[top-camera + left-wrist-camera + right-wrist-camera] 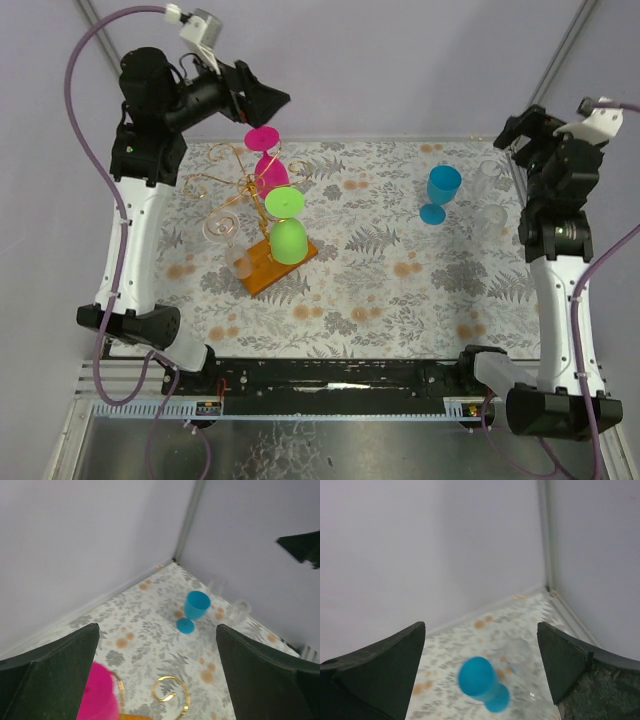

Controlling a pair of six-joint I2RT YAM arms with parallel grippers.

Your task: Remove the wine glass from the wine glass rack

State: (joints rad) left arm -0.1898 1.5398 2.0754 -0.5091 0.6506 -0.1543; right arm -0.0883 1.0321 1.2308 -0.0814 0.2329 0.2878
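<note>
The wine glass rack (228,188), gold wire on an orange-brown wooden base (262,272), stands at the left of the table. A pink wine glass (266,152), a green one (287,226) and a clear one (222,236) hang on it. My left gripper (272,100) is open and empty, just above and behind the pink glass. In the left wrist view the gripper (157,630) has the pink glass (100,692) by its left finger and a gold curl (172,692) below. My right gripper (512,132) is open and empty at the far right, also seen in its wrist view (481,627).
A blue wine glass (440,192) stands upright on the floral tablecloth, right of centre; it also shows in the left wrist view (195,609) and the right wrist view (482,680). Clear glasses (492,214) stand near the right arm. Grey walls close the back.
</note>
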